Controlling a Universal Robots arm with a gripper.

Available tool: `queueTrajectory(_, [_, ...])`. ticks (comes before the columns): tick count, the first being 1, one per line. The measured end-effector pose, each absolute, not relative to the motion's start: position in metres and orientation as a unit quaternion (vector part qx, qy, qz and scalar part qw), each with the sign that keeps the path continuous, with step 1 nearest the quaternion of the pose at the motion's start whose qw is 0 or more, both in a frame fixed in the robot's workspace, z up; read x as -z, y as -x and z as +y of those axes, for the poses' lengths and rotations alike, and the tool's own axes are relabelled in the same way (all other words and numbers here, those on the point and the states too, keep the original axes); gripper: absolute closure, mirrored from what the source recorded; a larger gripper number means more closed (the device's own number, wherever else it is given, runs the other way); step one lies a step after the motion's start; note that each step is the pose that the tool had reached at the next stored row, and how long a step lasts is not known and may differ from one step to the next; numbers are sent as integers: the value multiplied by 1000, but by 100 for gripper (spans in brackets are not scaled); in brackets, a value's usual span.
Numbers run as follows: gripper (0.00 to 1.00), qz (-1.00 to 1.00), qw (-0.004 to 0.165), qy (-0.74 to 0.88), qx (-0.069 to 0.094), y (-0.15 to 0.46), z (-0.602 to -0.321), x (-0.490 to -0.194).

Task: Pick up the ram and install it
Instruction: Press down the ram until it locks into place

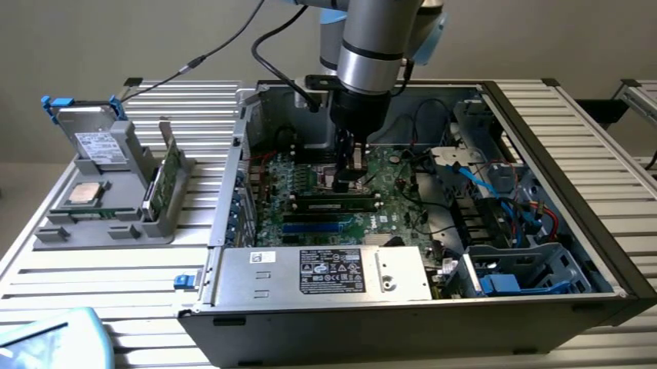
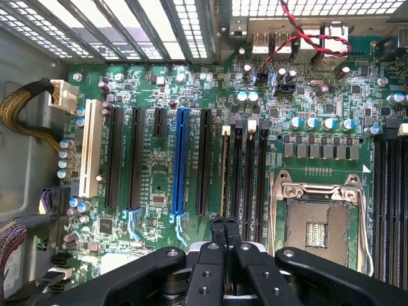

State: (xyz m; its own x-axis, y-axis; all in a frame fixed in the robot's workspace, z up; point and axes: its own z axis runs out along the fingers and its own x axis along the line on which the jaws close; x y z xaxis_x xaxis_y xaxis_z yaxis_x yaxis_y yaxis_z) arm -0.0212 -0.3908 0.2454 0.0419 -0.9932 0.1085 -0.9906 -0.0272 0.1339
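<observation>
The gripper (image 2: 224, 231), fingertips pressed together and empty, hung low over the motherboard (image 2: 153, 159) beside its memory slots (image 2: 243, 172); the ram (image 1: 335, 204) lay seated in a slot just below, where any further press probably needed to be straight and even.

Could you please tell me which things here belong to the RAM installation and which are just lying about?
Part of the job:
ram, on the motherboard just below the gripper
gripper
black memory slots

Just lying about:
green boards in the grey rack
hard drive
power supply
CPU socket
</observation>
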Motion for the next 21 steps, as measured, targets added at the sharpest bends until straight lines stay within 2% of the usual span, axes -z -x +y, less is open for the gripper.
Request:
queueTrajectory(12, [90, -718, 86, -691, 10, 22, -391, -245])
queueTrajectory(21, [90, -749, 93, -656, 6, 22, -391, -245])
